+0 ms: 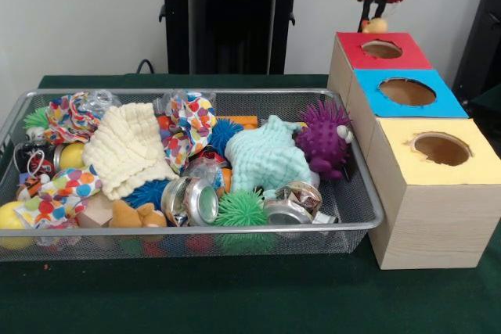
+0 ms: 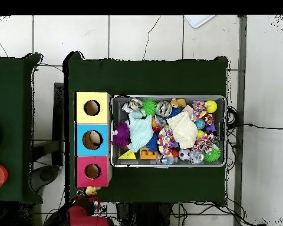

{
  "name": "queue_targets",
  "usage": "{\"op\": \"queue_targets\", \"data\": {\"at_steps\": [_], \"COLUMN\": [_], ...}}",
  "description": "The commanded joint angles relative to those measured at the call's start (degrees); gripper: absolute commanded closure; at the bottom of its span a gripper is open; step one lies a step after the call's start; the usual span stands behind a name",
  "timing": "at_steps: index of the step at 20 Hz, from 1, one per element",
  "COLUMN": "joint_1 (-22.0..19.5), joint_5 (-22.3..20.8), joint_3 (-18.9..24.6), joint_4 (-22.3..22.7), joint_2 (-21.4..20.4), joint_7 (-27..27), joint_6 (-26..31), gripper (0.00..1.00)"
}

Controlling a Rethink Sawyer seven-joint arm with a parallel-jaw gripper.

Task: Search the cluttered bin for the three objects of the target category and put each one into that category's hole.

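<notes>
Just behind the red hole (image 1: 382,49), upper right of the front view, the robot's hand (image 1: 374,24) hangs with the yellow duckling (image 1: 376,26) clenched at its tips. Judged from here, the toy sits beyond the box's rear edge, so a release now could drop it behind the box onto the green surface (image 1: 235,295). The arm comes straight down, wrist vertical. Bottom left in the bin (image 1: 368,209), the brown bear (image 1: 133,213) lies among clutter; the tiger cannot be picked out.
</notes>
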Motion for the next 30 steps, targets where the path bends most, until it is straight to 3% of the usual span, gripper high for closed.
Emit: {"op": "queue_targets", "data": {"at_steps": [1,3,6,10,19,25,30], "joint_1": [1.5,3.0,4.1,3.2,2.4,-0.2,0.0], "joint_5": [1.1,0.2,-2.0,-2.5,-2.2,-2.8,-3.3], "joint_3": [0.7,-2.1,-4.6,-4.2,-3.1,-1.1,-1.8], "joint_4": [-6.1,-7.5,-10.6,-12.0,-12.5,-12.4,-15.4], "joint_2": [-2.2,-7.6,-12.4,-14.7,-15.8,-12.2,-10.7], "joint_7": [8.7,8.0,8.8,9.3,9.3,7.7,7.9], "joint_6": [6.8,17.7,29.5,35.5,36.8,25.2,25.6], "gripper": [1.00,1.00,1.00,1.00,1.00,1.00,1.00]}}
